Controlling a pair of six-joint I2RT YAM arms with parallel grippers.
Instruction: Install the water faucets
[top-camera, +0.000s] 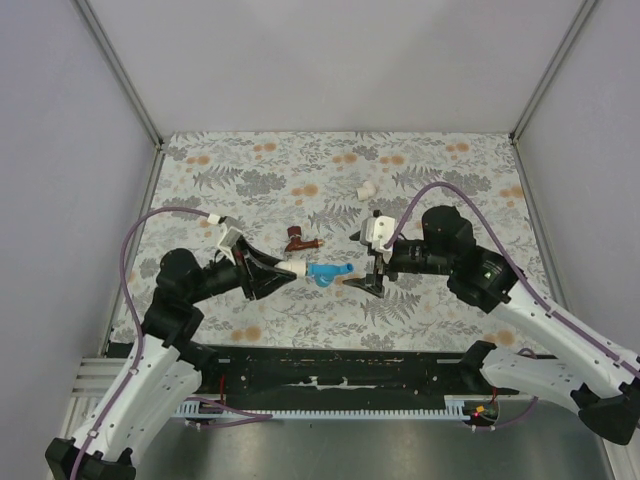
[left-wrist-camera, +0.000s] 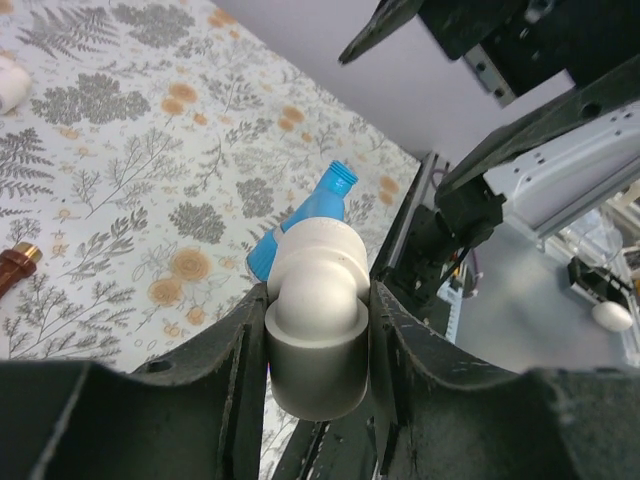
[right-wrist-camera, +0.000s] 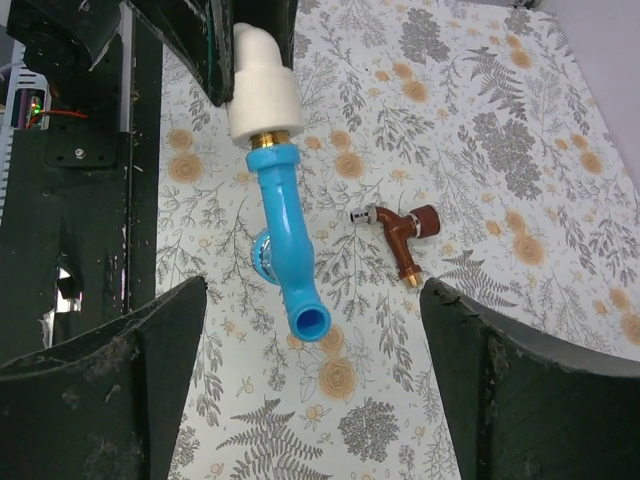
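From above, the left gripper (top-camera: 284, 271) is clamped on a white elbow fitting (top-camera: 296, 268), and the blue faucet (top-camera: 328, 272) sticks out of that fitting toward the right gripper (top-camera: 372, 284), whose jaws stand spread just beside the faucet's far end. The red-brown faucet (top-camera: 300, 241) lies on the floral table (top-camera: 450, 310) just behind them, and a loose white stub (top-camera: 367, 188) sits well apart, farther back. In the left wrist view, the fingers (left-wrist-camera: 240, 350) press both sides of the elbow fitting, with the blue faucet projecting beyond it above the table. In the right wrist view, the blue faucet hangs from the fitting by a brass thread, its open spout pointing toward the camera, ahead of the widely parted fingers (right-wrist-camera: 120, 370), which touch nothing; the red-brown faucet lies on its side to the right.
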